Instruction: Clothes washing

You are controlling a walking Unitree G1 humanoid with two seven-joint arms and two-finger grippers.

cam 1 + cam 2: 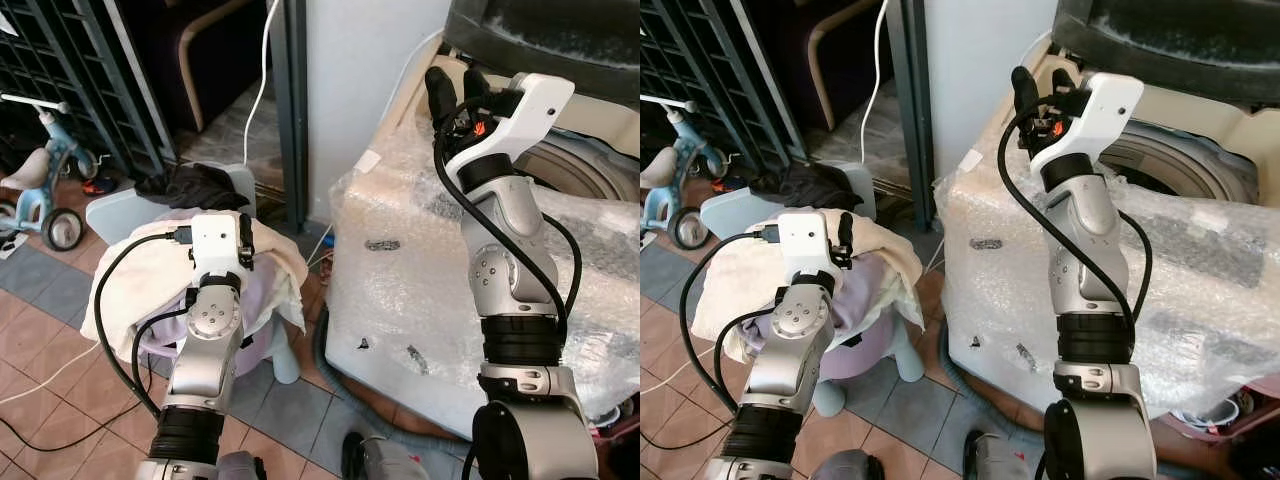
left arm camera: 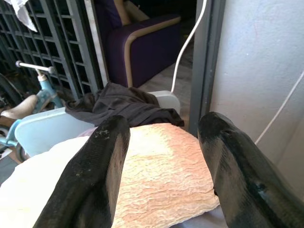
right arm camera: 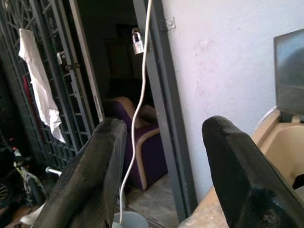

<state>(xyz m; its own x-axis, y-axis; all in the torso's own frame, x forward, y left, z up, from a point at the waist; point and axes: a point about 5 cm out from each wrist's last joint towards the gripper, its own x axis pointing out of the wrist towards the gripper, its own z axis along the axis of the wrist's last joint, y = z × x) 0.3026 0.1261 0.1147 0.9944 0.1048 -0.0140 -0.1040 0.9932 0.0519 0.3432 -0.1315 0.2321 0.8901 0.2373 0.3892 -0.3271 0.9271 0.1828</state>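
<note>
A cream towel (image 1: 140, 270) lies heaped over lilac cloth on a lavender basket (image 1: 855, 350) at the lower left. My left gripper (image 2: 161, 156) hovers open just above the towel (image 2: 156, 180), nothing between its fingers. A dark garment (image 1: 200, 185) lies on a pale blue chair (image 1: 120, 212) behind the heap. The washing machine (image 1: 420, 290), wrapped in bubble wrap, stands at the right with its lid (image 1: 560, 35) raised and the drum opening (image 1: 1170, 165) exposed. My right gripper (image 3: 164, 175) is open and empty, held high at the machine's rear left corner.
A grey door frame (image 1: 292, 100) and white wall (image 1: 370, 70) stand between basket and machine, with a white cable (image 1: 262, 80) hanging down. A child's tricycle (image 1: 40, 190) stands far left by a metal grille (image 1: 50, 70). A black cable (image 1: 40, 435) runs over the tiled floor.
</note>
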